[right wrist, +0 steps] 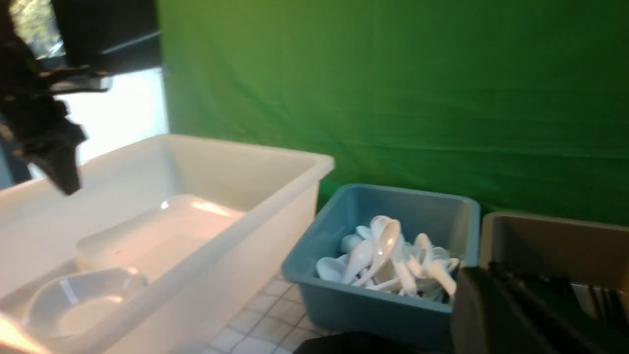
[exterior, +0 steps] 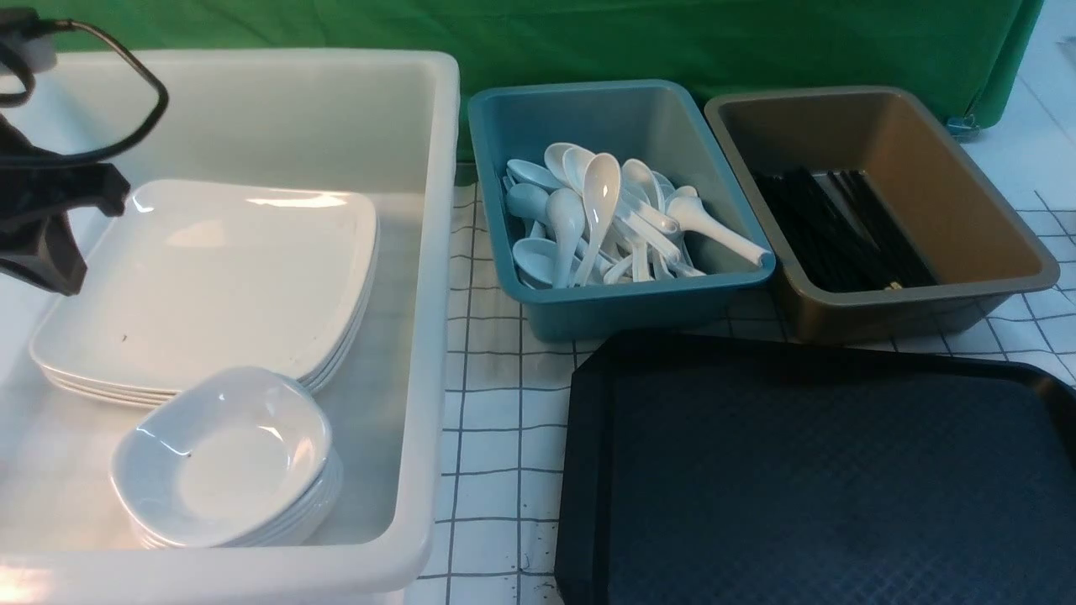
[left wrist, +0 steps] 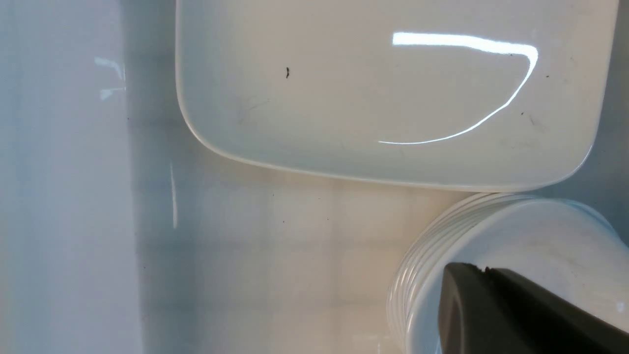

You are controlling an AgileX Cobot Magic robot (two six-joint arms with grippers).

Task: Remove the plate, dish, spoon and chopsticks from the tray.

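Tray (exterior: 807,470) cropped; left end effector (left wrist: 484,295), right end effector (right wrist: 496,295) together, empty.

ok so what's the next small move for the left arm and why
Probably lift the left gripper a little and draw it back out of the white tub: it looks shut with nothing in it, the plates and dishes sit stacked in there, and the visible part of the tray carries nothing, so the clearing looks done.
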